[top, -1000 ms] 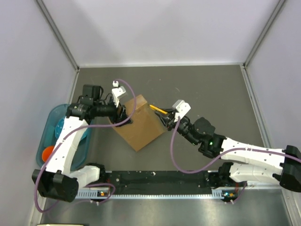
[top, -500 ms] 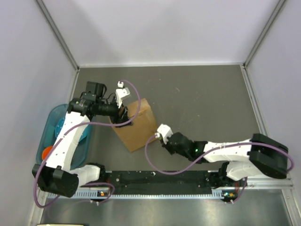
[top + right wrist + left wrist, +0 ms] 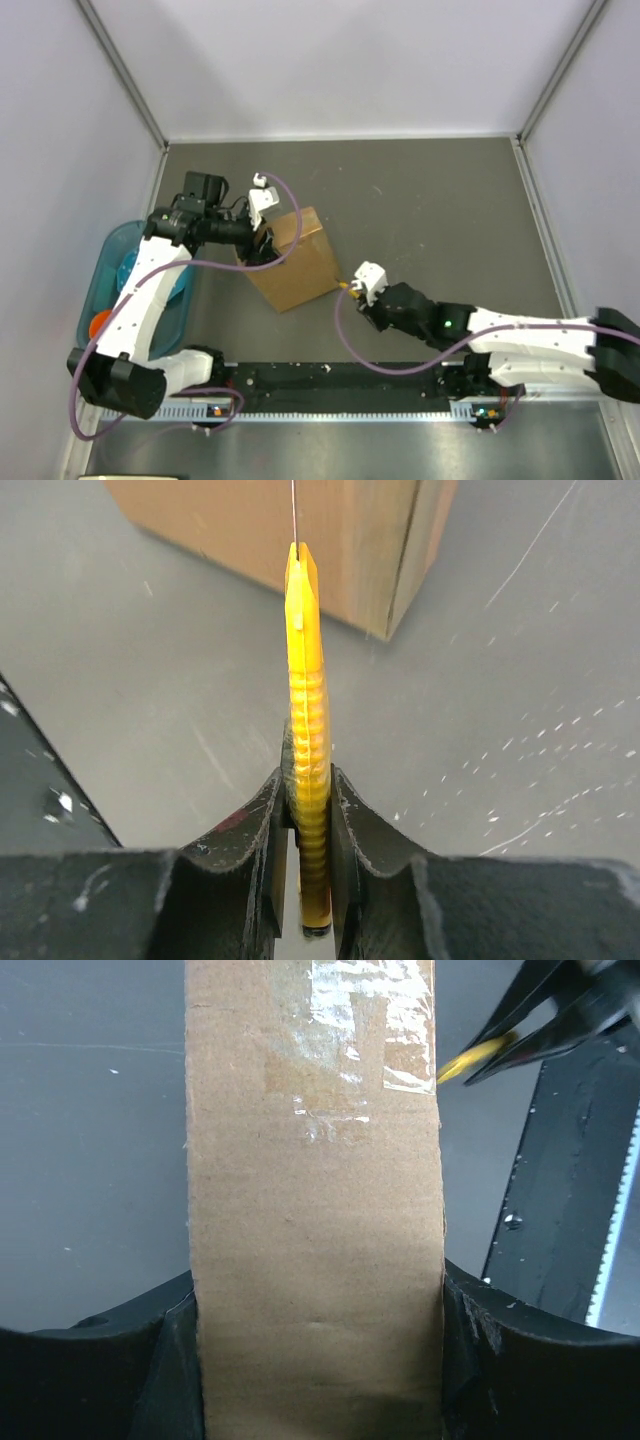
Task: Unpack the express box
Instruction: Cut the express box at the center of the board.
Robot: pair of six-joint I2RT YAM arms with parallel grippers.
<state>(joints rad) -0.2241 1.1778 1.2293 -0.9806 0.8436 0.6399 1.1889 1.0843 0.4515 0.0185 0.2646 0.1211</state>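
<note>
**Knife aimed at the box**

The left end effector (image 3: 266, 247) is clamping the brown box (image 3: 296, 262), standing on edge left of centre on the worktop (image 3: 430, 200). The right end effector (image 3: 357, 291) is pinching a yellow knife (image 3: 307, 680), its blade (image 3: 294, 510) pointing at the box's near right corner. Slitting the taped seam (image 3: 372, 1010) looks next. No print is showing.

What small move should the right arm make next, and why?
Probably ease the knife toward the tape on the box. The right gripper holds it blade-out near the box's corner; the left gripper clamps the box on edge.
</note>
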